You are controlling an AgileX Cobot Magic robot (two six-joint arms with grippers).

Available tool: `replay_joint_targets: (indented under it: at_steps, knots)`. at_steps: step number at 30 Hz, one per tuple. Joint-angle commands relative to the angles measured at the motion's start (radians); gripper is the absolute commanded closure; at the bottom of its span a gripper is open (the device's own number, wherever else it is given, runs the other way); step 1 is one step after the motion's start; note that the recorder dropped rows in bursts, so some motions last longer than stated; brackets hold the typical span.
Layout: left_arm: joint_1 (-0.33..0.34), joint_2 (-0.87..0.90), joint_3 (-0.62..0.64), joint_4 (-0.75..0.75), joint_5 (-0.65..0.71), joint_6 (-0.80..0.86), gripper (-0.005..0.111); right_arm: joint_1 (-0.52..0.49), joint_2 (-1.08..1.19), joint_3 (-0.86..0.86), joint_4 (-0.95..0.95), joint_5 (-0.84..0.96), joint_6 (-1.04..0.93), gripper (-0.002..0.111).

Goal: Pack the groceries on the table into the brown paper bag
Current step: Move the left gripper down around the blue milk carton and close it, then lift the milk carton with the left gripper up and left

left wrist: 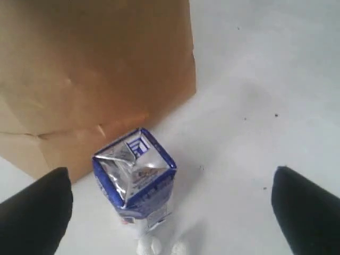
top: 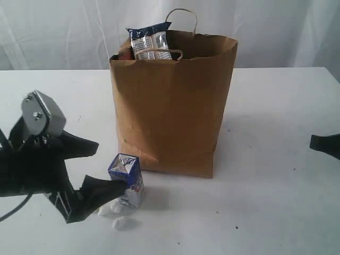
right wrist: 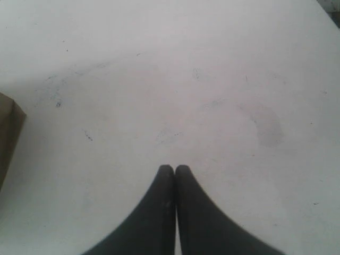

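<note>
The table (top: 276,202) is a broad, flat white top, matte, with a few dark specks. On it stands the bag (top: 170,111), tall creased kraft paper with twisted paper handles, its mouth open. A glossy blue-white packet (top: 150,41) sticks up out of the mouth. Beside the packet is something dark reddish, too hidden to name.

The left gripper (top: 110,166), black and angular, is spread wide and grasps nothing. The carton (top: 126,178) stands just in front of the bag's base, upright on the table. It is a small blue-white box with a folded silvery top. The left wrist view shows it between the fingers (left wrist: 37,207), clear of both, which the exterior view leaves unclear.

The right gripper (right wrist: 175,170) is pinched together on nothing above bare table; the exterior view shows only its tip.

Small white lumps (top: 121,222) lie at the carton's foot.
</note>
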Motion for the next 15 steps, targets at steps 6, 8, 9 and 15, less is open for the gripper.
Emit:
replay_joint_targets:
  at_steps: [6,8,9,15]
  knots:
    - [-0.085,0.212,-0.104,-0.021,-0.177,-0.135,0.002,-0.002,-0.008,0.008,-0.001,-0.005,0.002,0.108]
    - [-0.085,0.249,-0.137,-0.021,-0.180,-0.161,0.002,-0.002,-0.008,0.008,-0.001,-0.005,0.002,0.108]
    - [-0.085,0.268,-0.153,-0.021,-0.183,-0.166,0.002,-0.002,-0.008,0.008,-0.001,-0.005,0.002,0.108]
    - [-0.085,0.355,-0.216,-0.021,-0.160,-0.188,0.002,-0.002,-0.008,0.008,-0.001,0.002,0.002,0.108]
